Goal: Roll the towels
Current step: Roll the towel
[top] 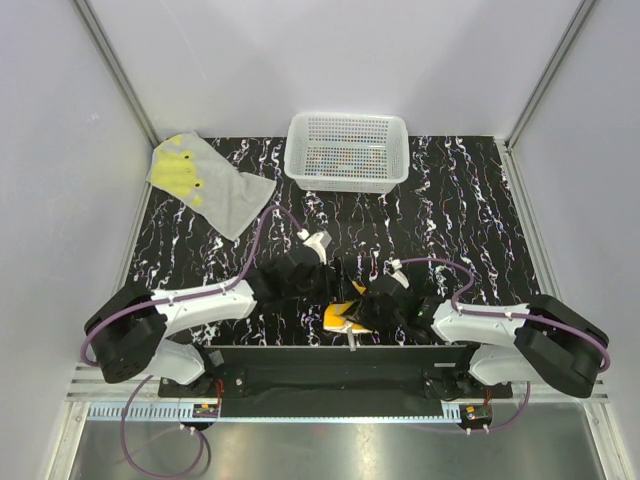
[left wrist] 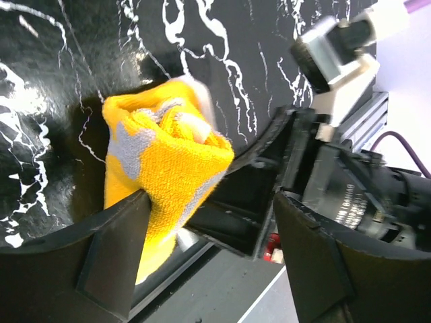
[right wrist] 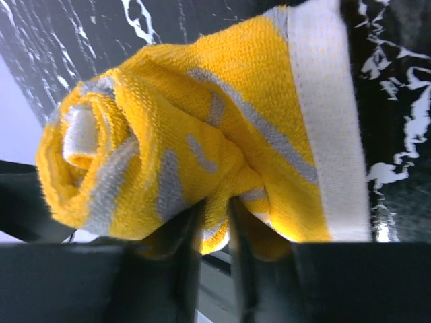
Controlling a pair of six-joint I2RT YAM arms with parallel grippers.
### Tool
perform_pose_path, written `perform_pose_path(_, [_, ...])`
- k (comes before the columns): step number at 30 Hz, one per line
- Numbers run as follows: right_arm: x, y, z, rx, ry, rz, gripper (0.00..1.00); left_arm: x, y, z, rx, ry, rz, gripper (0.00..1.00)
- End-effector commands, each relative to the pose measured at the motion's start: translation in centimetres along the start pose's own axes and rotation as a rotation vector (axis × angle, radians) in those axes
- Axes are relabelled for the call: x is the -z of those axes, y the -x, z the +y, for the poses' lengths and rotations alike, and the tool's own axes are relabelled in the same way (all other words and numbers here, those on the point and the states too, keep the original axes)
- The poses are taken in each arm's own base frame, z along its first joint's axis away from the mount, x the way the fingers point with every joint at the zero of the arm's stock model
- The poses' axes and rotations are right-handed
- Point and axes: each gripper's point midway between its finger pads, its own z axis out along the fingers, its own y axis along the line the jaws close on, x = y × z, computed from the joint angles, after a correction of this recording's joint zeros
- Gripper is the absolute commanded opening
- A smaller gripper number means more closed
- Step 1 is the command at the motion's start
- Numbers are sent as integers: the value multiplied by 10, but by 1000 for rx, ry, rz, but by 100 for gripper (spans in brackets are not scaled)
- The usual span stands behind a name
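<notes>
The yellow towel (top: 342,318) with grey marks lies as a loose roll at the table's near edge, between both grippers. In the right wrist view, my right gripper (right wrist: 215,215) is shut on a fold of the roll (right wrist: 202,134), with the white hem at the right. In the left wrist view, my left gripper (left wrist: 212,208) is open; its left finger touches the side of the roll (left wrist: 161,155). From above, the left gripper (top: 325,288) sits just left of the roll and the right gripper (top: 378,305) just right of it. The grey towel (top: 205,183) with yellow-green blotches lies flat at the far left.
A white perforated basket (top: 347,150) stands at the back centre of the black marbled table (top: 470,210). The metal rail of the table's near edge (left wrist: 202,289) runs right under the roll. Grey walls close in both sides.
</notes>
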Motion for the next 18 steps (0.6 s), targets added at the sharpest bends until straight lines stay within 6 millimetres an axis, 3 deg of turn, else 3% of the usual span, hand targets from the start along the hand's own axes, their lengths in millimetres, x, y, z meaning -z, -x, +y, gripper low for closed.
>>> perform_pose_path(1, [-1, -4, 15, 1, 49, 20, 35, 10, 23, -29, -74, -55, -56, 79])
perform_pose_path(5, [3, -2, 7, 2, 23, 7, 36, 4, 19, -5, -83, 13, -39, 82])
perform_pose_path(8, [3, -1, 0, -2, 5, 2, 36, 6, 18, 25, -86, 88, -43, 88])
perform_pose_path(10, [0, -3, -5, -1, -7, 8, 36, 11, 27, 32, -97, 94, -72, 99])
perform_pose_path(16, [-14, -12, -10, -18, -8, 46, 32, 38, 54, 55, -74, 171, -169, 99])
perform_pose_path(18, [-19, -14, -9, -25, -1, 56, 31, 44, 48, 63, -51, 178, -168, 99])
